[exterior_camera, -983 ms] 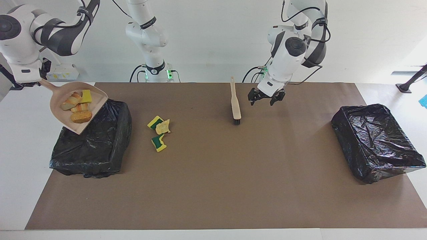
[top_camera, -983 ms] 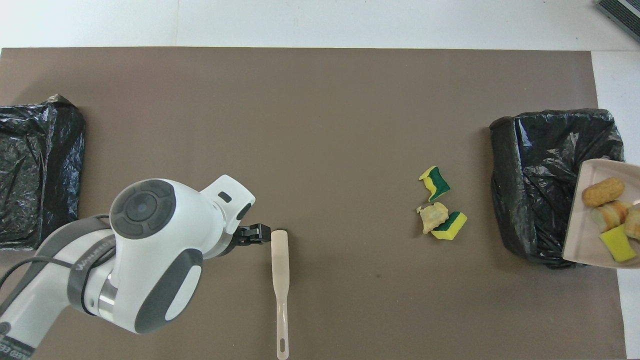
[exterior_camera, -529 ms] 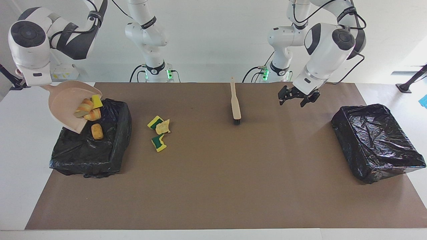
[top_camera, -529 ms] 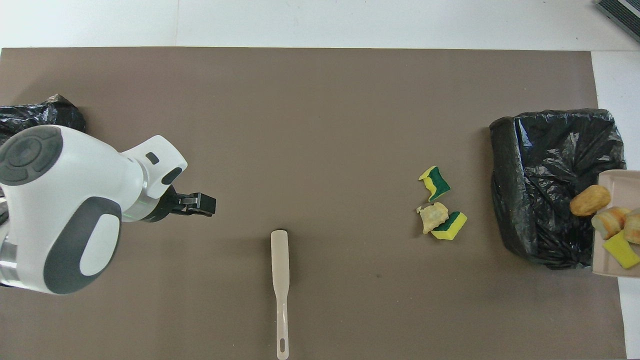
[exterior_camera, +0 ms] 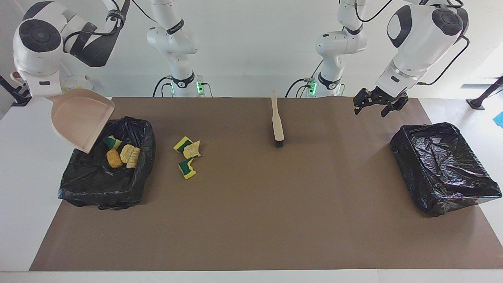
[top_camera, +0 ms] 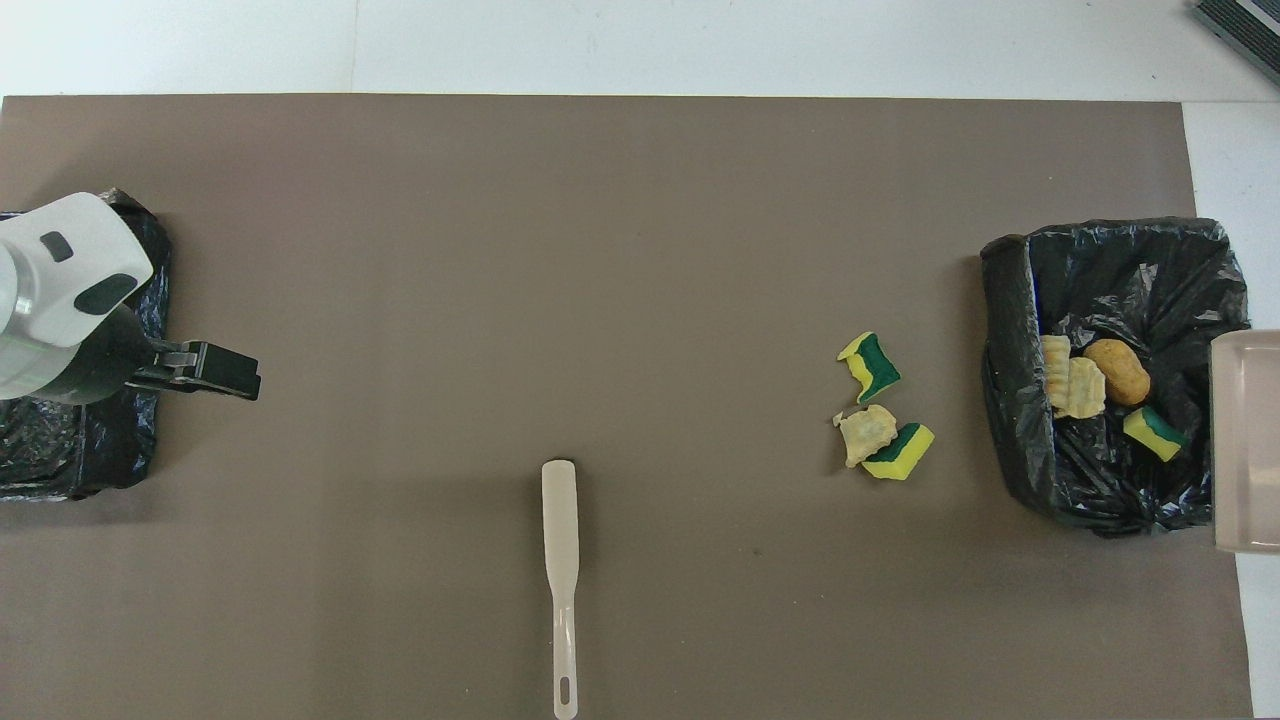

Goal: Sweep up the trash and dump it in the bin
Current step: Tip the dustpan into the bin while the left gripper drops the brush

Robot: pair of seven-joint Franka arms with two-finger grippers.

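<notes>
Four pieces of the trash [exterior_camera: 122, 152] lie in the black-lined bin [exterior_camera: 98, 188] at the right arm's end of the table: a tan-orange chunk, two paler bread-like pieces side by side, and a yellow sponge scrap with green backing. In the overhead view they sit close together on the crumpled liner in the part of that bin nearer to the robots. Three more scraps [exterior_camera: 188, 154] lie on the brown mat [exterior_camera: 251, 220] just beside that bin, toward the left arm's end: two green-and-yellow sponge pieces and a pale chunk that touches one of them. The beige dustpan [exterior_camera: 80, 118] is tilted steeply over the bin's outer edge, its open lip pointing down into the bin and its pan bare. Its handle runs up into the right gripper [exterior_camera: 23, 91], which is closed tight on it, though the white wrist hides the fingertips. Well apart from the bin, toward the left arm's end and nearer to the robots than the bin, the brush [exterior_camera: 277, 122] lies flat on the mat with its bristles pointing away from the robots. The left gripper [exterior_camera: 374, 105] hangs in the air with its jaws spread wide and holds nothing; it is over the mat, near a second black-lined bin [exterior_camera: 444, 173] at the left arm's end.
</notes>
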